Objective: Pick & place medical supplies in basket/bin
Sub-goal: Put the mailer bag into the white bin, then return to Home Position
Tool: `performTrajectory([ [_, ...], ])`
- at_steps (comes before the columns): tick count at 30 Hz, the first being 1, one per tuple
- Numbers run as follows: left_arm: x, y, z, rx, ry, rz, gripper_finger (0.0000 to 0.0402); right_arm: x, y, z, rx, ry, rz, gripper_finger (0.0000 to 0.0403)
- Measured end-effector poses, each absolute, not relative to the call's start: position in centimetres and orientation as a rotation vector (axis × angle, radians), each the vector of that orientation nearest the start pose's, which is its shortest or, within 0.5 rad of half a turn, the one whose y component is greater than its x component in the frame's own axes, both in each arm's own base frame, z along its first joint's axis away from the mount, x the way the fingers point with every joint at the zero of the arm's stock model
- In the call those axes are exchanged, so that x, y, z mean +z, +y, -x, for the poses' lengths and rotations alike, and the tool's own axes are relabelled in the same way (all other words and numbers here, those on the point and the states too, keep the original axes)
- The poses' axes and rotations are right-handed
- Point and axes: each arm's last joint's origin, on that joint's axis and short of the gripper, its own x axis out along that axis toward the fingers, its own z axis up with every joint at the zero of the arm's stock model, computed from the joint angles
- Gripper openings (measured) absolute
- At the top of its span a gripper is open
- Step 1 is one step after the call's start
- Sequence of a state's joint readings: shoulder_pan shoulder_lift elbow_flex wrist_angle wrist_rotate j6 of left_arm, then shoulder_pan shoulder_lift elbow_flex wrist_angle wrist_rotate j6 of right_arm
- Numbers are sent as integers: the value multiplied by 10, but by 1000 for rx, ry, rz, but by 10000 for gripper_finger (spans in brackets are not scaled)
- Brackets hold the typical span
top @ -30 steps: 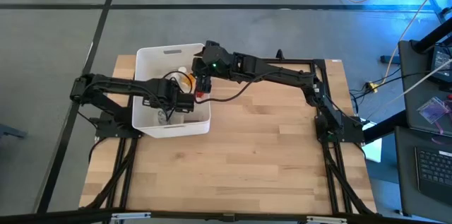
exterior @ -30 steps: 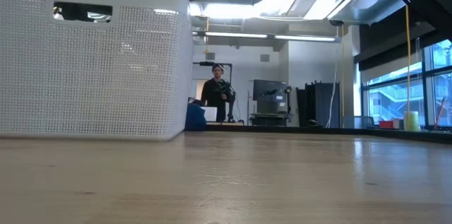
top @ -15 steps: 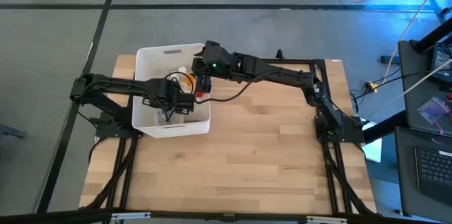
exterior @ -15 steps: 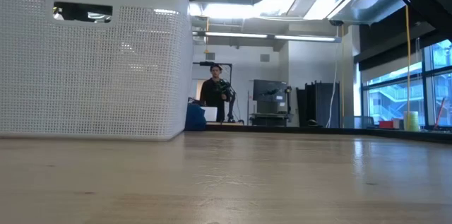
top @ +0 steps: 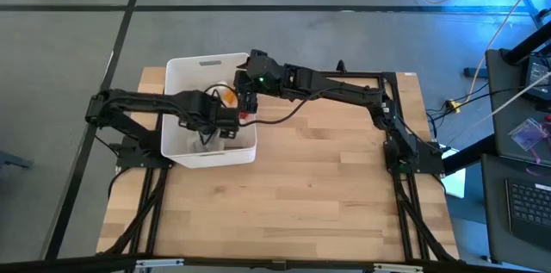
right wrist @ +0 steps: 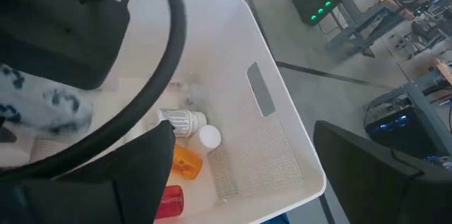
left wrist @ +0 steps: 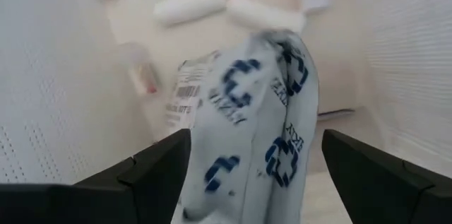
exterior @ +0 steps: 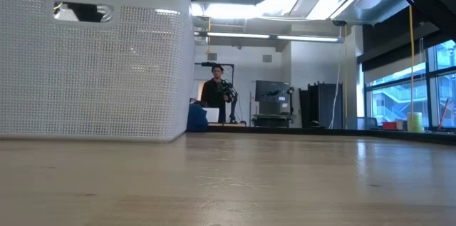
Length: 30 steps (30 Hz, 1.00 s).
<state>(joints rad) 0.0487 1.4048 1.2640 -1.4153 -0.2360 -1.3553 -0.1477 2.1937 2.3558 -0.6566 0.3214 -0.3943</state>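
The white bin [top: 185, 71] stands on the table's far left part; the low view shows its perforated wall [exterior: 92, 69]. My left gripper [top: 217, 127] hangs over the bin's inside, open [left wrist: 256, 133]. A white packet with blue marks [left wrist: 247, 111] lies blurred between its fingers, and also shows under that gripper as a packet [right wrist: 42, 104] in the right wrist view. My right gripper [top: 244, 105] is open [right wrist: 244, 128] over the bin's right rim and holds nothing. On the bin floor lie white rolls [left wrist: 191, 5], an orange bottle [right wrist: 187, 164], a red bottle [right wrist: 169, 199] and a white bottle [right wrist: 185, 119]. My left gripper has the white packet [left wrist: 212, 125] between its open fingers, which point down into the bin. I cannot tell whether the fingers touch the packet. The packet lies in the bin.
The bin's handle slot [right wrist: 259, 90] is in its far wall. Bare wooden table [top: 327, 195] stretches to the right and near side of the bin. A black cable [right wrist: 166, 54] loops over the bin. A person [exterior: 216, 94] stands far off in the room.
My left gripper has shifted slightly to the right above the bin. In the low view a dark shape now shows through the bin's handle slot. My right arm has kept still.
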Motion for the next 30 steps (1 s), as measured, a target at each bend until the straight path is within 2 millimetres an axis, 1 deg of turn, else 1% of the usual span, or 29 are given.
performTrajectory([
  [5, 312, 19, -232, 1137, 1077, 892, 309, 372, -81, -483, -355, 584, 422, 336],
  [7, 322, 19, -233, 1108, 1069, 862, 309, 374, -80, -479, -354, 595, 419, 336],
  [8, 327, 19, -232, 1098, 1065, 835, 309, 379, -80, -477, -360, 581, 405, 336],
  [11, 346, 21, -228, 1072, 1037, 744, 308, 400, -77, -459, -373, 560, 340, 336],
  [13, 361, 21, -224, 1025, 995, 677, 309, 412, -74, -444, -344, 569, 270, 336],
  [16, 383, 17, -216, 933, 928, 555, 308, 421, -68, -424, -259, 622, 162, 336],
  [18, 398, 13, -208, 876, 884, 505, 308, 426, -65, -409, -239, 668, 122, 336],
  [20, 411, 9, -197, 831, 839, 490, 308, 434, -61, -395, -244, 686, 77, 336],
  [22, 421, 7, -185, 791, 811, 486, 308, 443, -57, -381, -253, 693, 44, 336],
  [24, 427, 6, -174, 769, 778, 480, 308, 451, -51, -372, -284, 682, 29, 336],
  [26, 432, 6, -161, 807, 724, 373, 308, 458, -42, -363, -312, 684, 40, 336],
  [27, 436, 6, -152, 834, 679, 349, 308, 460, -37, -358, -328, 686, 42, 336],
  [28, 440, 6, -144, 840, 636, 349, 308, 463, -32, -354, -338, 684, 49, 336],
  [30, 449, 4, -126, 791, 565, 361, 308, 467, -21, -347, -356, 673, 65, 336],
])
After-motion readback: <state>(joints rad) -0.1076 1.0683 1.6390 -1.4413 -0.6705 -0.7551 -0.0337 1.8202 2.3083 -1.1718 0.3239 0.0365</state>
